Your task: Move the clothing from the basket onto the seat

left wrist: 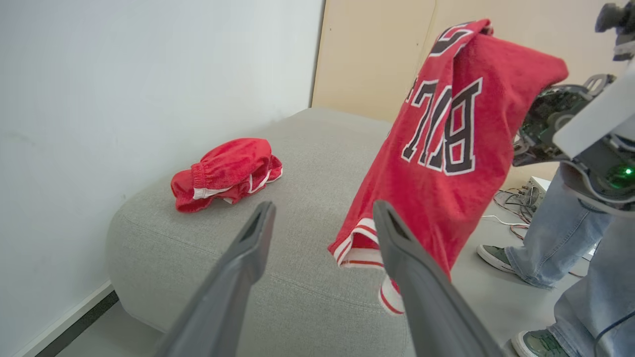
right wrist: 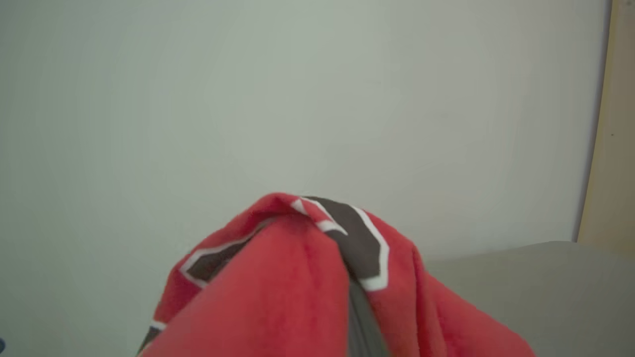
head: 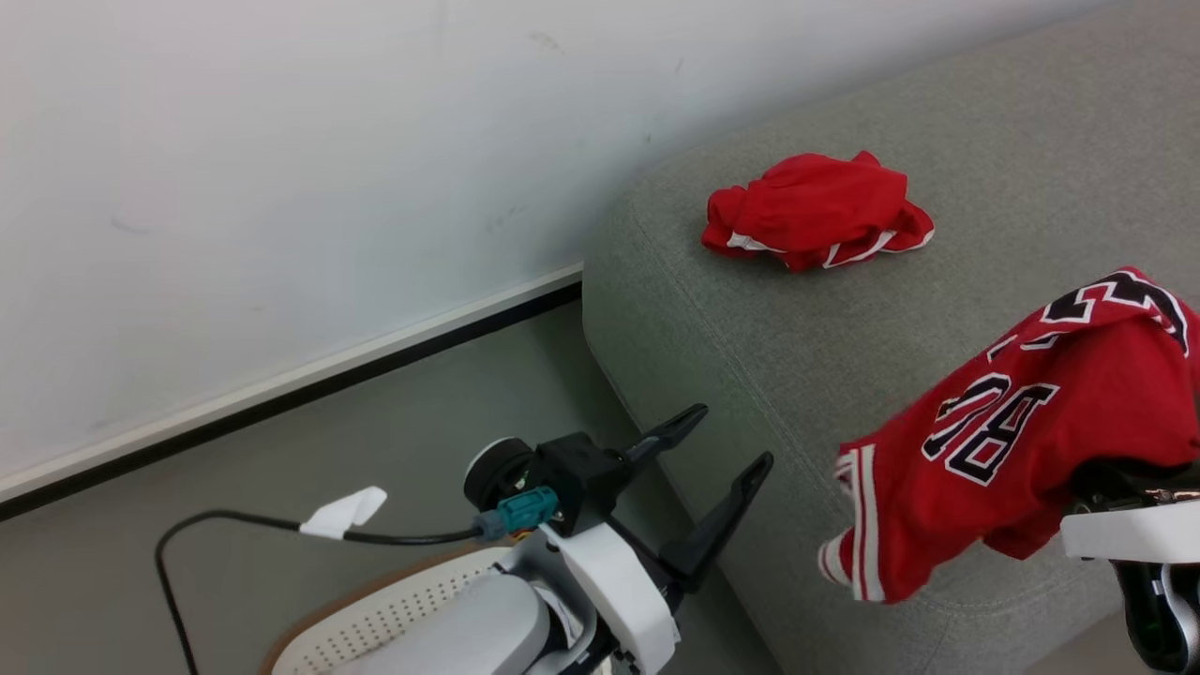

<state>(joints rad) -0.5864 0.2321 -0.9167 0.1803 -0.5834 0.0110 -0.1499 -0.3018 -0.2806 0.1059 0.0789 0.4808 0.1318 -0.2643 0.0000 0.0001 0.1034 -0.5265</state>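
A red jersey (head: 1012, 441) with black-and-white numerals hangs over the near right part of the grey seat (head: 750, 319), draped over my right gripper (right wrist: 327, 233), which is shut on its fabric. One grey finger (right wrist: 364, 322) peeks out under the cloth. A second piece of red clothing (head: 816, 211), crumpled and with white trim, lies on the seat near its left edge. My left gripper (head: 731, 436) is open and holds nothing, hovering just off the seat's left front corner. The basket (head: 375, 614) shows its perforated cream wall and tan rim under my left arm; its inside is hidden.
A white wall with a dark skirting runs behind and to the left of the seat. A black cable with a white tag (head: 347, 511) loops over the floor by the basket. In the left wrist view a person's jeans-clad legs (left wrist: 540, 238) stand beyond the seat, near cables (left wrist: 513, 201).
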